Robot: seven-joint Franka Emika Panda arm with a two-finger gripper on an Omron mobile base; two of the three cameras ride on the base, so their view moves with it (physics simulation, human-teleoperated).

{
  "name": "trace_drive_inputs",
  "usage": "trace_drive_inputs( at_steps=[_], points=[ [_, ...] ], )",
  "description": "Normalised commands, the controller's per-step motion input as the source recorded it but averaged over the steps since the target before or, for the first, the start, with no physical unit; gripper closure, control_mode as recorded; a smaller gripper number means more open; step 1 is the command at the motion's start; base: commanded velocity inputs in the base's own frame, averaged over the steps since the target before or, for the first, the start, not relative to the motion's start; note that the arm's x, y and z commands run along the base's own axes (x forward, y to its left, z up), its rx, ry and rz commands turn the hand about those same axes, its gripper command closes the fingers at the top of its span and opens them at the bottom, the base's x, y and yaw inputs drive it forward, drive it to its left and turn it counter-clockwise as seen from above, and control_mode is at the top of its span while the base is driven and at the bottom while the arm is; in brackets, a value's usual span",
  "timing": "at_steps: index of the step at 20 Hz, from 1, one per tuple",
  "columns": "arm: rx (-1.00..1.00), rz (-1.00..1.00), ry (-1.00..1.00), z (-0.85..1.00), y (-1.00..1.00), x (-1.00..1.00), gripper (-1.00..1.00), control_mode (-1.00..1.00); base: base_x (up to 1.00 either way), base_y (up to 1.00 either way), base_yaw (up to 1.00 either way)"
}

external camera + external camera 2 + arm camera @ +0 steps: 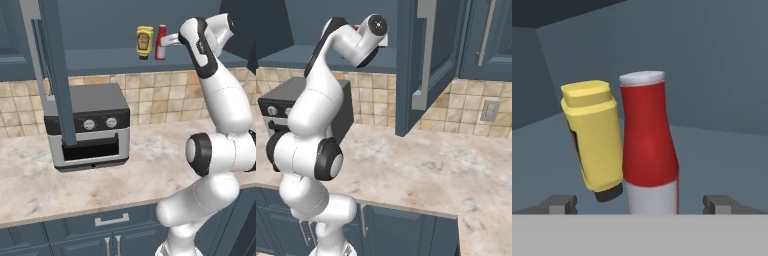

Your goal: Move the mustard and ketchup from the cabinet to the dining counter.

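The cabinet (pixel 125 60) stands open, with the mustard (pixel 144 41) and the ketchup (pixel 160 42) side by side on its shelf. The yellow mustard (pixel 594 135) stands upright beside the ketchup, its dark nozzle pointing down. Close to it on the right, the red ketchup (pixel 648 145) stands upright with a pale cap. My gripper (pixel 168 40) is raised to the shelf, right in front of the ketchup. It (pixel 641 204) is open, and its fingertips (pixel 559 204) stand wide apart either side of the ketchup's base without touching it. The dining counter is out of view.
An open cabinet door (pixel 50 65) hangs out over the marble kitchen counter (pixel 150 150); the other door (pixel 421 65) juts out on the right. A grey toaster oven (pixel 87 125) sits on the counter below the shelf. Blue drawers (pixel 112 220) run underneath.
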Motion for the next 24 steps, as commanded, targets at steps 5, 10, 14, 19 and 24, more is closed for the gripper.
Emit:
trace_drive_inputs(
  at_steps=[5, 10, 14, 19, 24],
  points=[
    [0.0, 0.01, 0.0, 0.0, 0.02, 0.12, -1.0, -1.0, 0.0, 0.0, 0.0],
    [0.0, 0.0, 0.01, -0.01, 0.05, 0.09, -1.0, -1.0, 0.0, 0.0, 0.0],
    [0.01, 0.0, 0.01, -0.03, 0.06, 0.08, -1.0, -1.0, 0.0, 0.0, 0.0],
    [0.0, 0.0, 0.01, -0.05, 0.03, 0.08, -1.0, -1.0, 0.0, 0.0, 0.0],
    [0.0, 0.02, 0.0, -0.01, 0.0, 0.02, -1.0, -1.0, 0.0, 0.0, 0.0]
  ],
)
